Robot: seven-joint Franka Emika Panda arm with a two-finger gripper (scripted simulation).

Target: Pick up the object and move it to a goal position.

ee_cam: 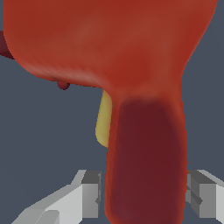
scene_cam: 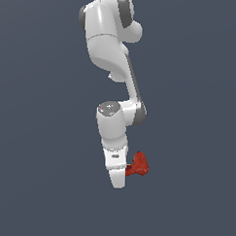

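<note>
Wrist view: you see the red object (ee_cam: 131, 78) filling the frame, its stem clamped between both tool (ee_cam: 144, 197) fingers (ee_cam: 85, 197). In the exterior view, the object (scene_cam: 138, 165) projects at 3 o'clock from the tool (scene_cam: 118, 176).

Glossy white, rounded arm (scene_cam: 111, 39) segments with dark grey joint caps and a grey strip along one link. White end effector (scene_cam: 117, 178), blocky at the wrist; in the wrist view, pale grey squared fingers (ee_cam: 89, 194) with darker inner pads.
</note>
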